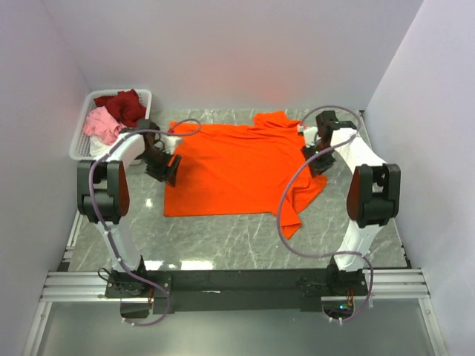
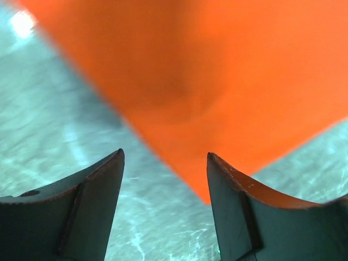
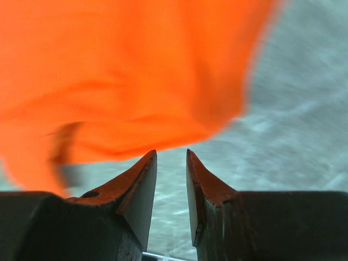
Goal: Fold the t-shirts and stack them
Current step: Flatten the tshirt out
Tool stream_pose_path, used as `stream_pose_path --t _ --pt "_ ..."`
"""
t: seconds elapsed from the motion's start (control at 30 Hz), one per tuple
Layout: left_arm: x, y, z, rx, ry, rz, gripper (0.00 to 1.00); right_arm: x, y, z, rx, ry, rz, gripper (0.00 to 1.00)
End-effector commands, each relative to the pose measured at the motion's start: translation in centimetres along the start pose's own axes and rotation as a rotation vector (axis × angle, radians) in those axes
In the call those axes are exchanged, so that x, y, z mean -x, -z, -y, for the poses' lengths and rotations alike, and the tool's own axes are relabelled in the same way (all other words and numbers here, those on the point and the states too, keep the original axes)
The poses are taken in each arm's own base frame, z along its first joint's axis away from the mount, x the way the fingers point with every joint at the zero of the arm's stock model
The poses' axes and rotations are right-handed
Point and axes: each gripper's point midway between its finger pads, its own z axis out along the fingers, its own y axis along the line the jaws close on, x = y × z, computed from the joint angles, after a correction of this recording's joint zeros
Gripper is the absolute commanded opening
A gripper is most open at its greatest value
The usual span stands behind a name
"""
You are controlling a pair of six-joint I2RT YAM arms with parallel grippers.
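Marble table (image 1: 245,237): orange shirt (image 1: 237,167) spread, unfolded. Your left gripper (image 2: 165,155) gapes empty at its 9 o'clock; right gripper (image 3: 171,152) barely parted, empty, 3 o'clock. Other shirts (image 1: 115,111) in basket (image 1: 80,141); nothing stacked.

No text, label, brand, number or sign can be read in any view. The orange t-shirt (image 1: 237,167) shows only plain cloth. The basket (image 1: 77,144) carries no legible mark. Both wrist views are too blurred to make out any fine print.
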Motion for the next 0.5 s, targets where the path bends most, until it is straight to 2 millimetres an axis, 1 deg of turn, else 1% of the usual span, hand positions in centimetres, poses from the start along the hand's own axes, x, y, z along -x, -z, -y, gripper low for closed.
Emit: stream_pose_path --t 0.0,0.03,0.1,0.13,0.17,0.2,0.23,0.3,0.33,0.37,0.4,0.43,0.47 --pt "-0.1 1.7 5.6 -0.082 -0.203 0.037 0.68 0.0 2.5 -5.9 0.15 0.085 0.04 0.36" --pt "-0.4 1.1 6.4 -0.083 -0.226 0.025 0.68 -0.8 1.8 -6.7 0.164 0.091 0.013 0.35" --pt "-1.9 0.0 7.1 -0.104 -0.209 -0.02 0.67 -1.4 0.8 -7.0 0.171 0.08 -0.015 0.35" --pt "-2.3 -0.3 7.1 -0.106 -0.2 -0.03 0.67 -2.0 0.4 -7.1 0.175 0.079 -0.031 0.35" --pt "-2.6 -0.7 7.2 -0.114 -0.191 -0.038 0.67 -2.4 -0.1 -6.9 0.163 0.075 -0.05 0.34" --pt "-3.5 -1.1 7.3 -0.12 -0.179 -0.06 0.66 -2.5 -0.5 -6.8 0.157 0.077 -0.054 0.34" --pt "-3.9 -1.3 7.3 -0.111 -0.18 -0.076 0.66 -3.4 -1.1 -6.7 0.148 0.077 -0.084 0.34" --pt "-5.1 -2.1 7.4 -0.108 -0.176 -0.112 0.66 -4.1 -2.0 -6.3 0.128 0.085 -0.107 0.34" --pt "-5.7 -2.5 7.2 -0.1 -0.173 -0.13 0.66 -4.9 -2.7 -6.2 0.121 0.084 -0.137 0.34" --pt "-6.1 -2.7 6.8 -0.076 -0.171 -0.146 0.66 -5.4 -3.1 -5.5 0.086 0.089 -0.157 0.34" --pt "-7.0 -3.0 6.5 -0.062 -0.164 -0.171 0.66 -5.8 -3.5 -5.1 0.066 0.088 -0.168 0.34" --pt "-7.5 -3.2 6.0 -0.041 -0.161 -0.186 0.66 -6.1 -4.0 -4.5 0.046 0.081 -0.186 0.34" --pt "-8.0 -3.3 5.1 0.007 -0.16 -0.208 0.66 -6.3 -4.3 -3.7 0.018 0.071 -0.199 0.34"
